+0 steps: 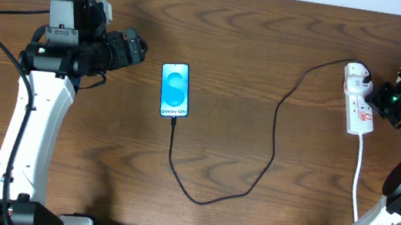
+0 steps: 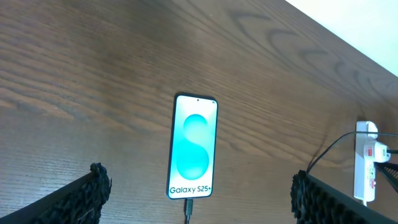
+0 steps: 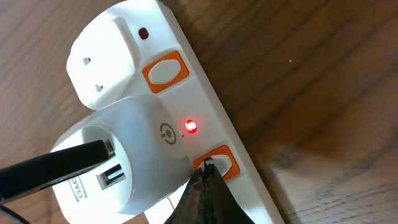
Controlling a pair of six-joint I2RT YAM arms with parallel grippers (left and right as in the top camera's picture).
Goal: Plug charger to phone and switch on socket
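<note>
The phone [image 1: 175, 90] [image 2: 193, 147] lies flat mid-table, its blue screen lit. The black charger cable [image 1: 255, 170] runs from its lower end, where the plug [image 2: 188, 206] sits in the port, in a loop to the white socket strip [image 1: 358, 102] [image 3: 205, 112] at right. My left gripper [image 2: 196, 205] hovers open left of the phone, fingers [image 2: 87, 196] spread wide, holding nothing. My right gripper [image 3: 208, 171] is shut, tips pressed on an orange-framed switch [image 3: 221, 160]. A red light [image 3: 190, 126] glows beside the white adapter [image 3: 118, 155].
The strip's white cord [image 1: 357, 176] trails toward the front edge. A second orange-framed switch [image 3: 165, 70] and an empty outlet [image 3: 99, 68] sit on the strip's rounded end. The table's far edge [image 2: 348, 34] meets a pale wall.
</note>
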